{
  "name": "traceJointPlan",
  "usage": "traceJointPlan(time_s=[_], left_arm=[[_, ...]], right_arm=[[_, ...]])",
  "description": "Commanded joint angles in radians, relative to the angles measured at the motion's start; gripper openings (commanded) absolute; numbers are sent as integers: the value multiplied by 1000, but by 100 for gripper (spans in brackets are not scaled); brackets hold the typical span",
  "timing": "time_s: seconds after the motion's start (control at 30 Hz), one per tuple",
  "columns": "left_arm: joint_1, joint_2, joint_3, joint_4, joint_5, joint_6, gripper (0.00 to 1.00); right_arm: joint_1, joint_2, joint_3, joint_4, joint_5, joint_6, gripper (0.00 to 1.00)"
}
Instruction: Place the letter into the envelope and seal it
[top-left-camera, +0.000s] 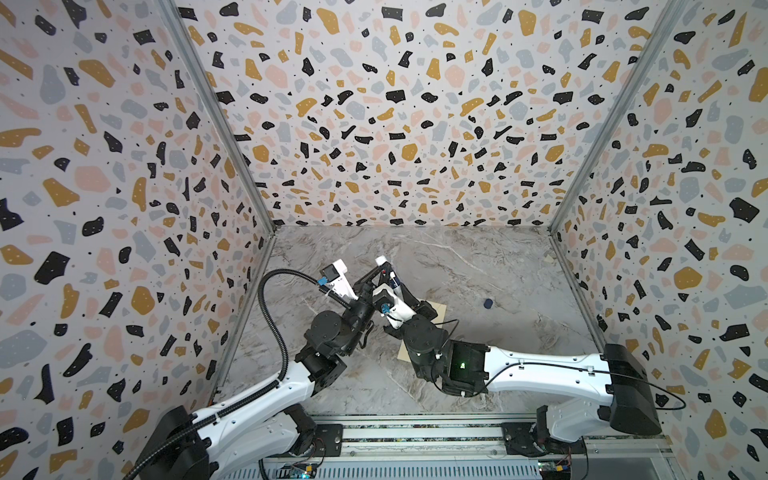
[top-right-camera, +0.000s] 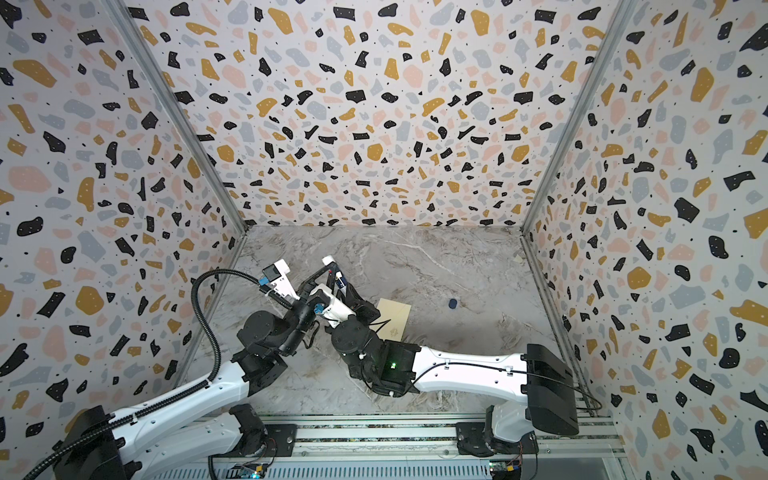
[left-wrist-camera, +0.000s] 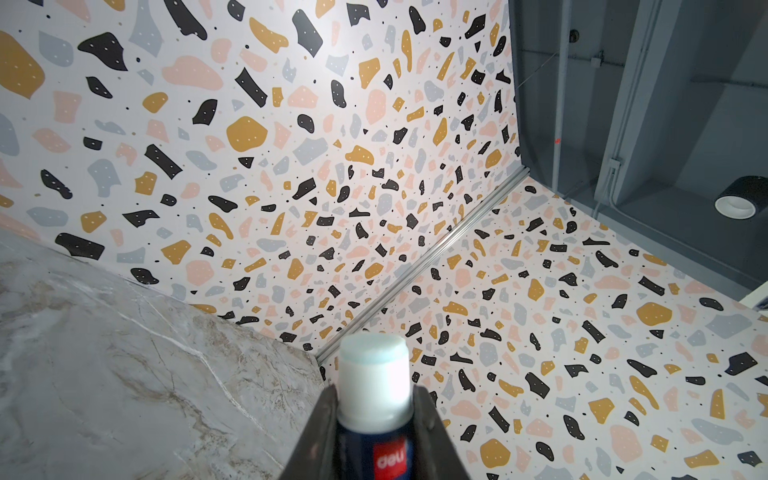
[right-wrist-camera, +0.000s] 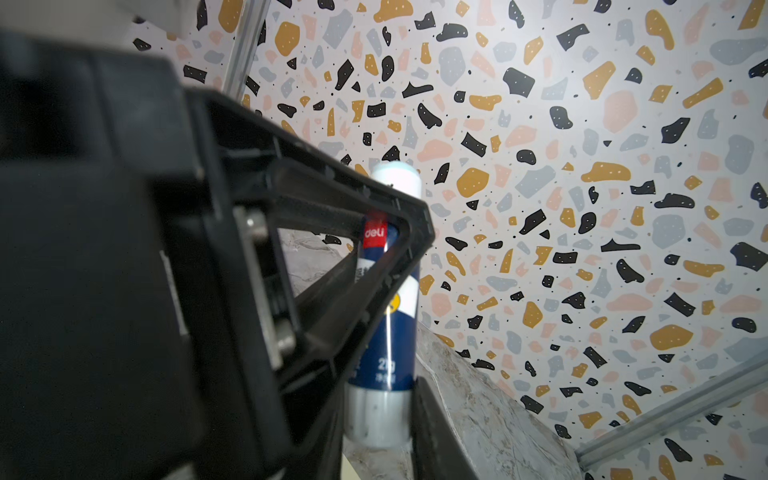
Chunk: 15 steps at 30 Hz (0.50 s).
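Note:
The pale cream envelope (top-left-camera: 437, 311) (top-right-camera: 395, 316) lies flat on the marble table, partly under my right arm, with a small faint emblem near its right edge. The letter is hidden. Both grippers meet above the table's left half on one blue glue stick (top-left-camera: 394, 281) (top-right-camera: 340, 279), whose uncapped white tip points up and away. My left gripper (left-wrist-camera: 374, 399) is shut on the stick just below the white tip. My right gripper (right-wrist-camera: 380, 411) is shut on the stick's grey base (right-wrist-camera: 378, 415).
A small dark blue cap (top-left-camera: 488, 304) (top-right-camera: 452, 304) lies on the table to the right of the envelope. Terrazzo-patterned walls enclose the table on three sides. The arms' bases sit on a rail along the front edge.

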<state>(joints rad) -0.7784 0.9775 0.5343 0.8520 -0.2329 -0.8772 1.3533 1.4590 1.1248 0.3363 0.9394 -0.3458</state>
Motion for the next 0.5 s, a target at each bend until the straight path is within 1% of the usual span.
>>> traceJointPlan(time_s=[0.0, 0.07, 0.1, 0.17, 0.23, 0.33, 0.37, 0.43, 0.47], left_arm=[[-24, 6, 3, -50, 120, 23, 0], [-21, -2, 9, -43, 125, 19, 0], [-22, -6, 13, -41, 129, 17, 0], [-20, -13, 25, -36, 140, 13, 0], [-18, -19, 33, -28, 153, 7, 0], [-16, -26, 42, -15, 169, 0, 0], [-15, -26, 43, -10, 172, 0, 0], [-16, -26, 43, 1, 178, 0, 0], [-15, -25, 42, 5, 179, -27, 0]], right_arm=[[-16, -110, 7, -11, -299, 123, 36], [-74, -173, -20, -54, -459, 244, 44], [-108, -210, -46, -56, -560, 306, 49], [-184, -277, -108, -28, -746, 414, 57], [-272, -337, -183, 25, -930, 539, 62], [-388, -398, -288, 149, -1147, 724, 69], [-419, -408, -314, 189, -1199, 779, 71], [-482, -413, -362, 274, -1310, 910, 73], [-509, -407, -386, 329, -1364, 980, 73]])
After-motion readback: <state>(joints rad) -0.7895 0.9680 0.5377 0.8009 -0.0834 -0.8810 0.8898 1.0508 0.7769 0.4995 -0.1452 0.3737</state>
